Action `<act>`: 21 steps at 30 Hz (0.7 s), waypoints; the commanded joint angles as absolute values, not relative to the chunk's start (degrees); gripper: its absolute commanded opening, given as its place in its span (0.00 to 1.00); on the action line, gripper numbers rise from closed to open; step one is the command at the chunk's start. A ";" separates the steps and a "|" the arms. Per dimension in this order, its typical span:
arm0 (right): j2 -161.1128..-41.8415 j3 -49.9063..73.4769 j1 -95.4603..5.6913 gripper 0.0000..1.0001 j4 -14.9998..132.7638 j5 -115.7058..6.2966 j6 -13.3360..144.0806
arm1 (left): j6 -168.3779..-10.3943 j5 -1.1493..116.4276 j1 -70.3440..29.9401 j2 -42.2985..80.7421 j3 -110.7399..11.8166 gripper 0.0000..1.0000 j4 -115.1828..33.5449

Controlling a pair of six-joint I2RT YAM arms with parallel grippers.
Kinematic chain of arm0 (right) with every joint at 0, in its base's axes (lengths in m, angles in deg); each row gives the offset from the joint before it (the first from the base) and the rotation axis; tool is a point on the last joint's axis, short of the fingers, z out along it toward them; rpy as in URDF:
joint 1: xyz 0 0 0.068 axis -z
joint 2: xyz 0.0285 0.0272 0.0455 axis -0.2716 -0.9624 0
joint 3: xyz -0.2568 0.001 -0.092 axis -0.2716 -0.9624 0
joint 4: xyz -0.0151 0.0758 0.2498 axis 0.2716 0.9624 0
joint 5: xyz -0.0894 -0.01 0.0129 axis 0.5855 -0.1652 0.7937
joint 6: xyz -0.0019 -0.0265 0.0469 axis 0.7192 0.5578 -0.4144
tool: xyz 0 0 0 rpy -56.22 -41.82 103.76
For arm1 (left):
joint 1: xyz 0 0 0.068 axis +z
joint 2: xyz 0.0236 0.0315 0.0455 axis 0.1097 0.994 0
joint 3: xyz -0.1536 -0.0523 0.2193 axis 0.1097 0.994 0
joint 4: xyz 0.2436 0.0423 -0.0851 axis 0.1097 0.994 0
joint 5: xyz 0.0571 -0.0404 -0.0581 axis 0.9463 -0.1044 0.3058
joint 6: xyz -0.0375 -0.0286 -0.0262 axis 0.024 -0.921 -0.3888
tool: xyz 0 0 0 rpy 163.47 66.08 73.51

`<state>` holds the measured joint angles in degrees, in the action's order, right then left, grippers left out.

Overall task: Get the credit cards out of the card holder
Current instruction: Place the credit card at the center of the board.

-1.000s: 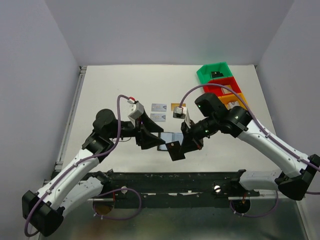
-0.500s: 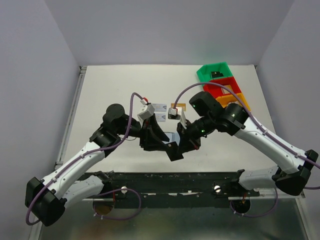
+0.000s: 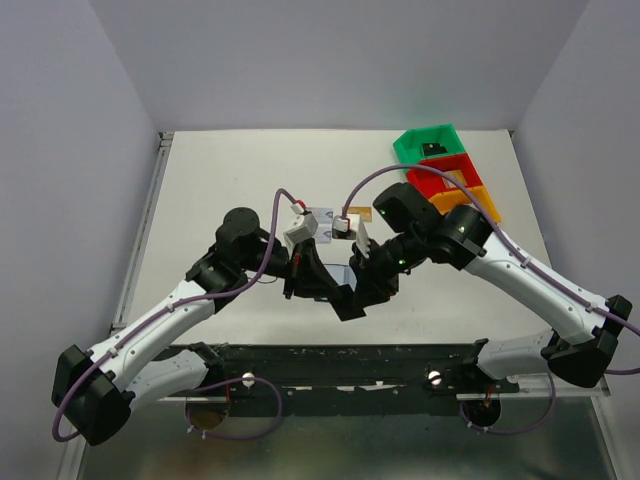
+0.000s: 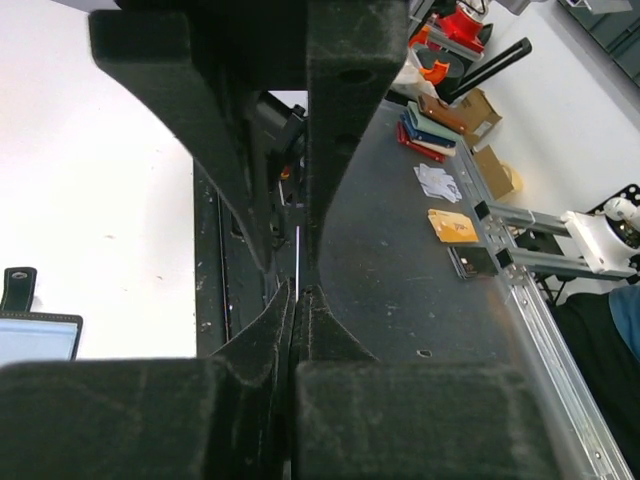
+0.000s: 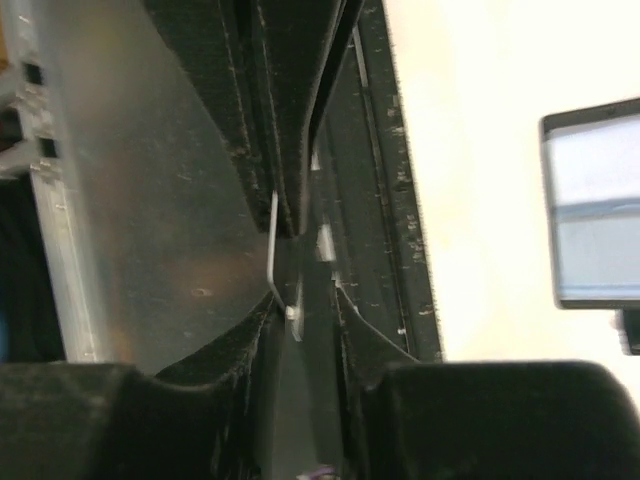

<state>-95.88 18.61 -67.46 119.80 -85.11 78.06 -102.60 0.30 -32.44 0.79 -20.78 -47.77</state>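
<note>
A black credit card point(image 3: 350, 303) hangs above the table's near edge, between my two grippers. My left gripper point(image 3: 325, 285) point(image 4: 298, 292) is shut on it; the card shows edge-on as a thin line point(image 4: 297, 250). My right gripper point(image 3: 362, 290) point(image 5: 308, 300) faces it with its jaws apart, and the card's edge point(image 5: 272, 235) leans by one finger. The card holder point(image 3: 343, 272) lies open on the table behind the grippers, mostly hidden from above; its blue-grey pockets point(image 5: 598, 200) and strap tab point(image 4: 18, 285) show in the wrist views. A silver-grey card point(image 3: 322, 214) and a gold card point(image 3: 361, 211) lie farther back.
Green point(image 3: 432, 145), red point(image 3: 445, 170) and orange point(image 3: 472, 197) bins stand in a row at the back right. The black rail point(image 3: 350, 365) carrying the arm bases runs along the table's near edge, just below the grippers.
My left arm has swung right to the black card and its jaws have closed on it. The right gripper, shut on that card earlier, has opened its jaws.
</note>
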 commanded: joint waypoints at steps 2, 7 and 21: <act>-93.80 19.92 -67.79 0.45 117.45 -72.94 74.31 | -102.33 3.22 -31.50 -1.68 -18.79 0.00 -50.49; -81.34 10.53 -63.85 0.52 100.00 -64.64 65.18 | -116.45 11.21 -24.92 -6.87 -10.45 0.00 -68.11; -69.87 -20.08 -61.72 0.60 49.51 -71.75 39.41 | -139.06 36.28 -22.35 -13.47 5.65 0.00 -103.84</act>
